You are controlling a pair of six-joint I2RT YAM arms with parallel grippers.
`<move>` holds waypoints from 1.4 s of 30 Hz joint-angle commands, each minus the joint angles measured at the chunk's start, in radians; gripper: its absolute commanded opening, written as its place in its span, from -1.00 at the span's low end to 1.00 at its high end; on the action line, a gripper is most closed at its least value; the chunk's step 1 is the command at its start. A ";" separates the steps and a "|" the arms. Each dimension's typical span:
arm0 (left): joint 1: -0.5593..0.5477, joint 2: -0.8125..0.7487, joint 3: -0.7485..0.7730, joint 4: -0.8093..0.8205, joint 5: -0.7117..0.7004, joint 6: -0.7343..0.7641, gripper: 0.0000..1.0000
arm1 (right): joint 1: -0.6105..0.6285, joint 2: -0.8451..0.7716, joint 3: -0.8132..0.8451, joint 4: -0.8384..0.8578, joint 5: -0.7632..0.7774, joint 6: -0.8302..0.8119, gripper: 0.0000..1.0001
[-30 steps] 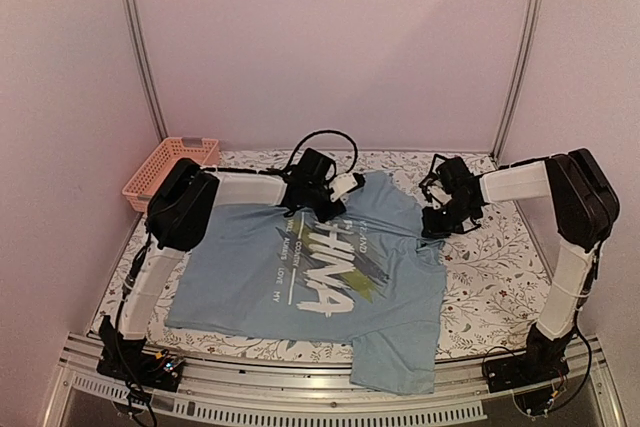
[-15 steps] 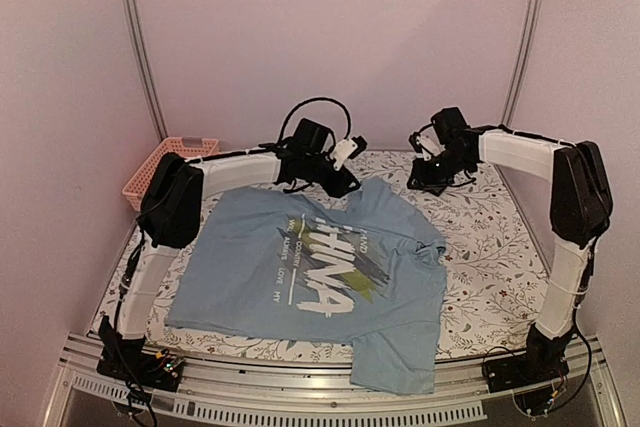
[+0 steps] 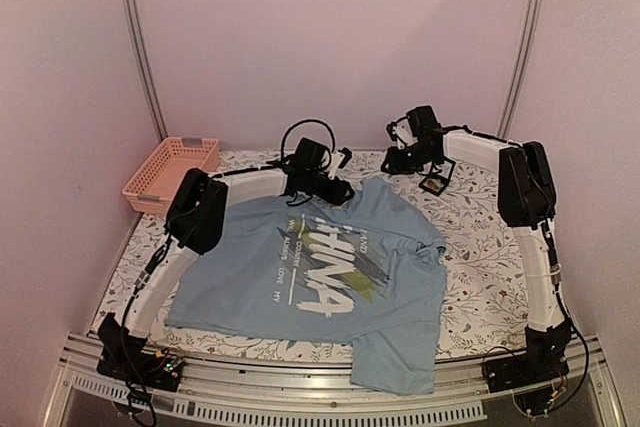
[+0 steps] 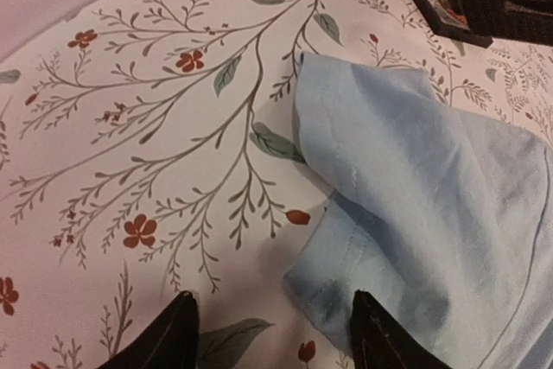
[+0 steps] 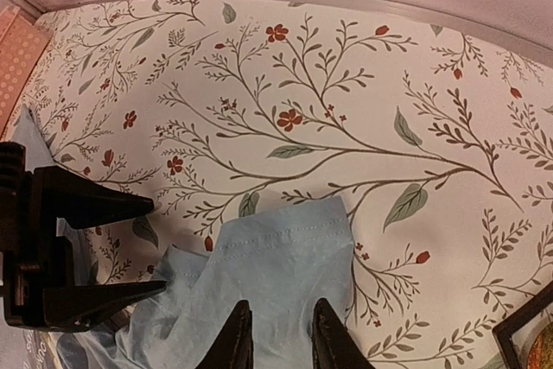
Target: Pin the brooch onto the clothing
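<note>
Lying flat, light blue T-shirt (image 3: 230, 277), white lettering (image 3: 322, 272)

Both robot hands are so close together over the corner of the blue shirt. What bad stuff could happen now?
The left gripper and right gripper both hover open over one rumpled corner of the T-shirt, so they might bump. The open black case lies close to the right gripper; a swing could knock it. Part of the shirt hangs past the near edge of the table, so a tug might drag it off.

The clothing (image 4: 432, 196) and black case (image 4: 445, 22) run past the edges.
</note>
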 commanded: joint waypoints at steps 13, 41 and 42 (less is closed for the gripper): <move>-0.056 0.089 0.083 -0.107 -0.011 -0.099 -0.22 | 0.006 0.103 -0.004 0.034 0.013 0.044 -0.52; 0.037 -0.185 -0.290 0.233 -0.151 -0.154 -0.67 | 0.005 0.104 -0.061 0.050 -0.011 0.016 -0.62; 0.038 -0.170 -0.262 0.199 -0.143 -0.155 -0.56 | 0.004 0.106 -0.047 0.047 -0.011 0.016 -0.57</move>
